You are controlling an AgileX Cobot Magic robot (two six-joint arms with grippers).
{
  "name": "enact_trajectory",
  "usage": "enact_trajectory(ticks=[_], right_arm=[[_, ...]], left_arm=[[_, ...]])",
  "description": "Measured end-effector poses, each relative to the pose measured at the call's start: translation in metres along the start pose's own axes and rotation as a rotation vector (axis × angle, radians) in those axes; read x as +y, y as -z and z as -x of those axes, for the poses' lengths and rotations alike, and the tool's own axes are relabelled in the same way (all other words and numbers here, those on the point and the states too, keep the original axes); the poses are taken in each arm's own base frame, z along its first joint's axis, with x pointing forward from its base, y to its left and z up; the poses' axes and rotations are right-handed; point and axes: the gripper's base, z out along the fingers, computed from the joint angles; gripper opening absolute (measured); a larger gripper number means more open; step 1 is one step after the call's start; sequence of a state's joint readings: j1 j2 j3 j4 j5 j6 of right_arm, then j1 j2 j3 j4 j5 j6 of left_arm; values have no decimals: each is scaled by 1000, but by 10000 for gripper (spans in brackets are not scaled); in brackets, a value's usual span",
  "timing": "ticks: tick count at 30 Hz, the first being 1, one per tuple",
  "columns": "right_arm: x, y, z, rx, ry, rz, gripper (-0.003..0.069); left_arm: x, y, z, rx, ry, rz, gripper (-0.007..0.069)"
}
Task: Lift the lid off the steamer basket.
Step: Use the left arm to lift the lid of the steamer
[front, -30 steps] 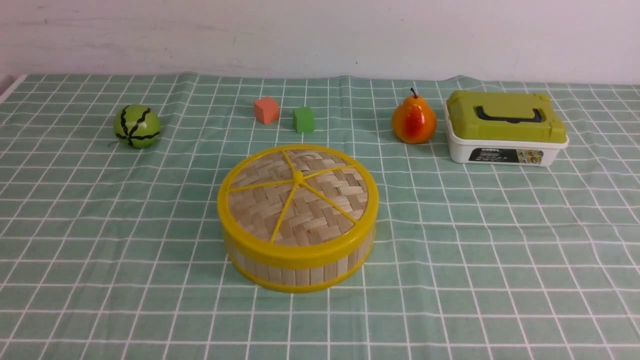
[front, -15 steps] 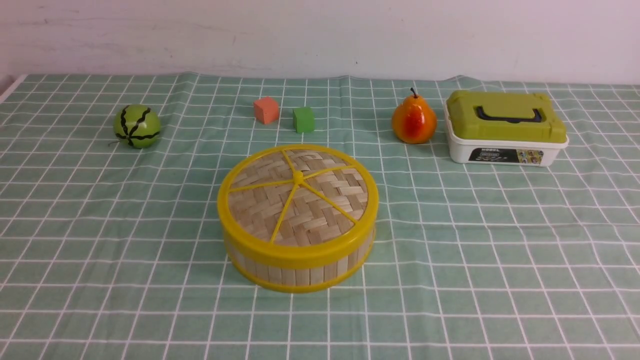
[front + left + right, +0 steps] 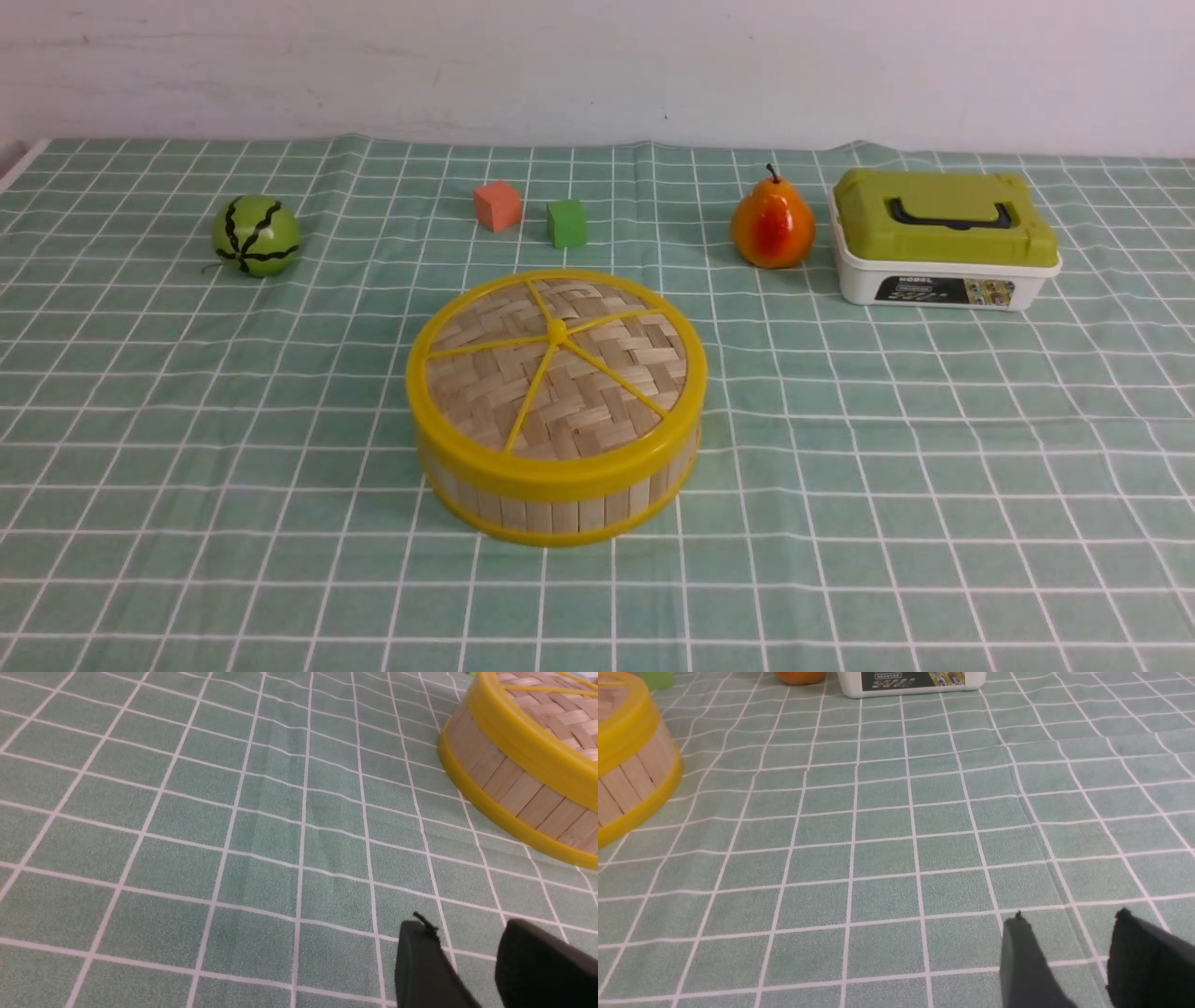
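Observation:
The woven bamboo lid (image 3: 556,369) with its yellow rim and spokes sits closed on the steamer basket (image 3: 558,509) in the middle of the checked cloth. Neither arm shows in the front view. In the left wrist view my left gripper (image 3: 465,928) hovers open over bare cloth, with the steamer basket (image 3: 509,788) and the lid's rim (image 3: 523,732) a short way off. The right wrist view shows my right gripper (image 3: 1069,921) open over bare cloth, empty, and the steamer basket (image 3: 630,784) far across the cloth from it.
At the back stand a green striped ball (image 3: 256,235), an orange cube (image 3: 497,205), a green cube (image 3: 567,223), an orange pear (image 3: 772,225) and a white box with an olive-green lid (image 3: 945,240). A wall rises behind the table.

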State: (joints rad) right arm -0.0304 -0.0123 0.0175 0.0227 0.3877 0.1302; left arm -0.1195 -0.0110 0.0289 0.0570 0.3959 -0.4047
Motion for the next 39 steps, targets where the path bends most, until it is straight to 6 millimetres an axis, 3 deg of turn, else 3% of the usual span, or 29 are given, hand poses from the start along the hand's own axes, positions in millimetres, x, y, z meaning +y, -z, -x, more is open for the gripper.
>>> enact_trajectory(ticks=[11,14,15,19,22,25,29,30,33,37,39], right_arm=[[0,0,0,0,0,0,241],[0,0,0,0,0,0,241],[0,0,0,0,0,0,241],[0,0,0,0,0,0,241],[0,0,0,0,0,0,241],[0,0,0,0,0,0,241],[0,0,0,0,0,0,241],[0,0,0,0,0,0,241],[0,0,0,0,0,0,241],[0,0,0,0,0,0,241],[0,0,0,0,0,0,241]], left_arm=[[0,0,0,-4,11,-2,235],[-4,0,2,-20,192,-51,236],[-10,1,6,-37,477,-128,236],[-18,5,22,-68,1353,-340,236],[-17,6,28,-80,1661,-408,237],[-15,7,31,-123,1654,-418,238],[-15,7,31,-164,1447,-392,238],[-15,7,31,-183,1315,-374,238],[-14,7,32,-214,1212,-359,238],[-10,8,36,-284,1216,-349,228],[-8,9,40,-324,1257,-351,162]])
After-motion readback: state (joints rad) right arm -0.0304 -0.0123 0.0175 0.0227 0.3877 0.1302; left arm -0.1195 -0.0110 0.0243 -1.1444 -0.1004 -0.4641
